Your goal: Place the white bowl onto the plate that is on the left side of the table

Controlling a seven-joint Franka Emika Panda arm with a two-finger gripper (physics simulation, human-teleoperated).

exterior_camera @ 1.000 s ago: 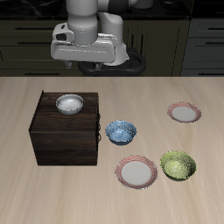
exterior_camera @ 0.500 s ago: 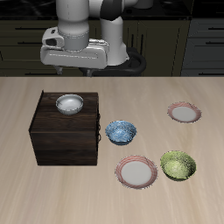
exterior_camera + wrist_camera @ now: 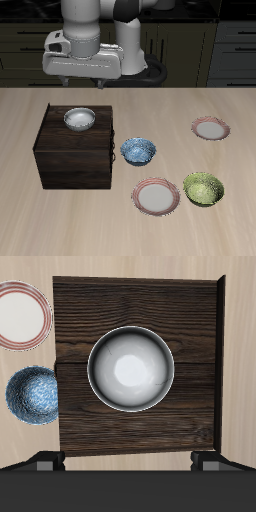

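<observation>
- The white bowl (image 3: 80,119) sits upright on top of the dark wooden box (image 3: 75,150), toward the box's rear half; in the wrist view the white bowl (image 3: 131,367) lies near the middle of the box top (image 3: 190,326), its pale inside facing up.
- The box stands on the desk (image 3: 30,215), about midway between the back edge and the front edge.
- The hand (image 3: 81,78) hangs in the air above the rear of the box, apart from the bowl and touching nothing.
- Its two fingertips (image 3: 48,461) show only as dark stubs in the wrist view, set wide apart with nothing between them.
- The plate (image 3: 211,128), with a pink-red rim and beige centre, lies flat on bare desk, well apart from the box, with the blue patterned bowl between them.
- A blue patterned bowl (image 3: 139,151) rests just beside the box; the wrist view shows the same blue bowl (image 3: 31,394) close to the box's side.
- A second pink-rimmed plate (image 3: 157,196) with a whiter centre lies nearer the front edge, and a yellow-green bowl (image 3: 203,188) sits just beside it.
</observation>
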